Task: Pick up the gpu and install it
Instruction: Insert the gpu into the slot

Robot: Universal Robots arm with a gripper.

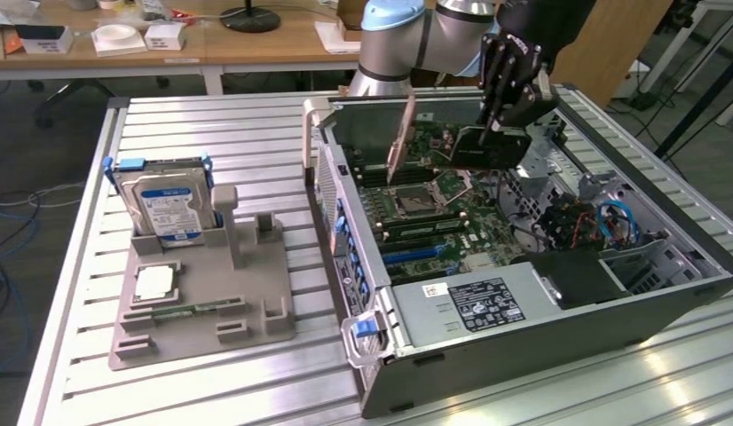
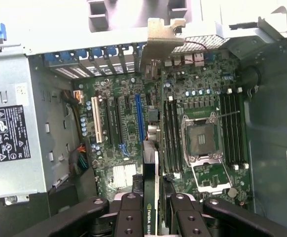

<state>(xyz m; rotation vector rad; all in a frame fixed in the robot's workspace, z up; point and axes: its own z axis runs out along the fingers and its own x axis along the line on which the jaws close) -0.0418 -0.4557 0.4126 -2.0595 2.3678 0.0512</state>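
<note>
My gripper hangs over the open computer case and is shut on the gpu. The card stands on edge above the motherboard, clear of the slots, with its silver end bracket pointing toward the case's rear wall. In the wrist view the gpu runs edge-on from between my black fingers to the bracket. It lies roughly parallel to the blue slot and just beside it.
A grey fixture tray on the exterior view's left carries a hard drive standing upright and a memory stick lying flat. The power supply fills the case's near end. The empty CPU socket and memory slots lie beside the card.
</note>
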